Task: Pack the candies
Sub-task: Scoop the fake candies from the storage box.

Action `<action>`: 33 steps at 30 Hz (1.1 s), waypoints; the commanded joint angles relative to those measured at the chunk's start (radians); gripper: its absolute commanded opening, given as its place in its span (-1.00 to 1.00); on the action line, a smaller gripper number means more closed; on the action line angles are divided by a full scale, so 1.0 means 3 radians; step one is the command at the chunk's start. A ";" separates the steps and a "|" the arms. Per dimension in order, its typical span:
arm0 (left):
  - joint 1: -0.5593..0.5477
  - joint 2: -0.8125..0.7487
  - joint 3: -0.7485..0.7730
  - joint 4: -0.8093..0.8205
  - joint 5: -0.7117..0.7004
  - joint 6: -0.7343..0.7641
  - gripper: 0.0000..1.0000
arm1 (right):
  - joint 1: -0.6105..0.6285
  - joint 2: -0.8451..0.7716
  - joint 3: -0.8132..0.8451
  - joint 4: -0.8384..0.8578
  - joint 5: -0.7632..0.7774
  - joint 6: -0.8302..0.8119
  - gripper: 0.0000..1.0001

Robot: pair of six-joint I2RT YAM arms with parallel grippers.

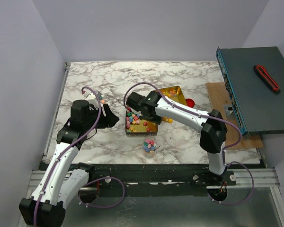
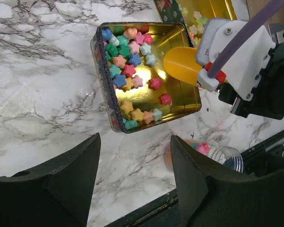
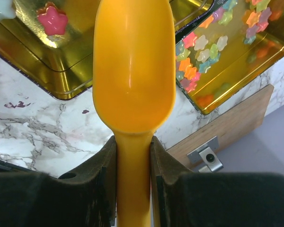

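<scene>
1. Right fingers (image 3: 97, 175) pinch the handle of one smooth, glossy orange scoop (image 3: 134, 71).
2. Left fingers (image 2: 61, 184), matte black, stand spread above the marbled desk (image 2: 38, 94), holding nothing.
3. Candies (image 2: 128, 66), pastel stars, roughly two dozen, lie in a shiny gold rectangular tin (image 2: 102, 80); more fill a second tin (image 3: 236, 71).
4. One clear jar (image 1: 150, 145) holds a few.

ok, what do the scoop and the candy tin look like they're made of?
The scoop: probably plastic, glossy yellow-orange, smooth with soft highlights. The tin: likely thin metal, shiny gold floor glaring between the candies, dark patterned outer wall.
</scene>
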 commanded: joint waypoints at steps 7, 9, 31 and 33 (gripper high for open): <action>-0.0015 -0.0058 -0.0005 -0.0046 0.0070 0.0006 0.25 | -0.0007 0.0258 0.0186 0.0018 0.0269 -0.0065 -0.99; -0.0015 -0.0061 -0.0003 -0.0046 0.0071 0.0007 0.25 | -0.0009 0.0308 0.0224 0.0030 0.0240 -0.0065 -0.99; -0.0020 0.0016 -0.0005 -0.0064 0.0032 0.0002 0.25 | -0.0011 0.0496 0.0071 0.0503 -0.0150 -0.0215 -0.99; -0.0016 0.0022 -0.0005 -0.0066 0.0034 0.0007 0.25 | -0.0011 0.0496 0.0026 0.0597 -0.0202 -0.0219 -0.99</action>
